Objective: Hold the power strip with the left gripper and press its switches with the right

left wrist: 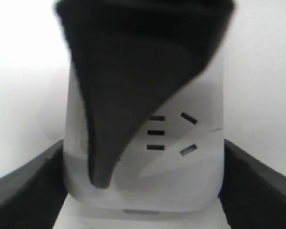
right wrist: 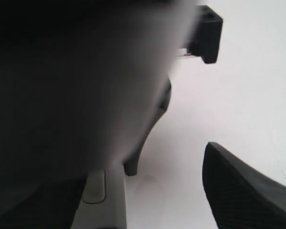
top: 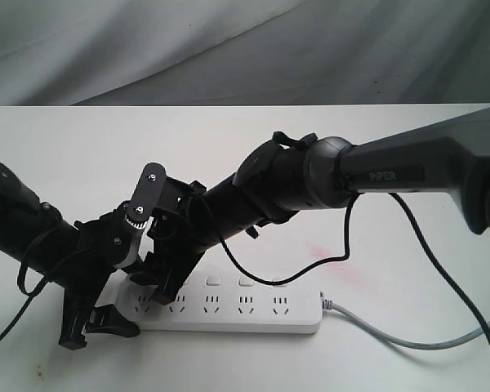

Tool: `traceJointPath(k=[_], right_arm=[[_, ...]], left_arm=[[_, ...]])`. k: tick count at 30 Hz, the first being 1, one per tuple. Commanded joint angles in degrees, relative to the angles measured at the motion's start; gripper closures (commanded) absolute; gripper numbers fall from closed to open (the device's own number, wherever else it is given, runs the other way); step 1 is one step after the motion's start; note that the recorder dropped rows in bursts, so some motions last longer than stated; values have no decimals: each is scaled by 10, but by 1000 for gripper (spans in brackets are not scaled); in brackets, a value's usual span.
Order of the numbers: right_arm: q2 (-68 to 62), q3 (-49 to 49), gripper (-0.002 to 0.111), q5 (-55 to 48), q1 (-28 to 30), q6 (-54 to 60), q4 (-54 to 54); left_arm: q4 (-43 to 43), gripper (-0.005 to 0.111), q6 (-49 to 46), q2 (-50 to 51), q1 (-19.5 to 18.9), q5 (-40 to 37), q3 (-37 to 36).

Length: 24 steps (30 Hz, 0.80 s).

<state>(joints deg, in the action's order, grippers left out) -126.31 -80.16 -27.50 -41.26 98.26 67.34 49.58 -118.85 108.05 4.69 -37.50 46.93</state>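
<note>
The power strip (top: 253, 314) lies flat near the desk's (top: 408, 188) front edge and runs along it. Its grey cord (top: 408, 341) trails toward the front right corner. The left pincer (top: 94, 327) sits at the end of the strip nearer the left edge. The right pincer (top: 165, 279) reaches across and points down onto that same end.

The step in hand, as I judge it, is pressing one of the end switches (top: 247, 283) while the strip is steadied. To do it well, the pressing tip should come straight down on the middle of the switch, not on the socket holes beside it. The push should be gentle enough that the far end neither lifts nor swings. The left grip should be firm, low and clear of the switch row, since the two pincers are very close.

The exterior view shows three switches uncovered. The other two are hidden behind the right pincer, so it cannot say which one is under the tip.

The left wrist view shows that pincer's fingers (left wrist: 24, 186) flush against the strip's long sides, so it looks closed on the strip. A dark pointed tip (left wrist: 102, 179) comes down beside a socket (left wrist: 156, 132).

The right wrist view shows one switch just beside a dark tip. The ridged finger (right wrist: 248, 191) is well apart from it, with bare desk between, so that pincer stands wide. I cannot tell whether the tip touches the switch.
</note>
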Motion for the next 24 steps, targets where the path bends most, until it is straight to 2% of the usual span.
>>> traceJointPath(k=[1, 24], right_arm=[[-8, 0, 45, 1, -2, 0, -21], [-9, 0, 45, 13, 13, -2, -32]], left_arm=[[-4, 43, -1, 5, 2, 28, -1], [-4, 43, 1, 5, 2, 28, -1]])
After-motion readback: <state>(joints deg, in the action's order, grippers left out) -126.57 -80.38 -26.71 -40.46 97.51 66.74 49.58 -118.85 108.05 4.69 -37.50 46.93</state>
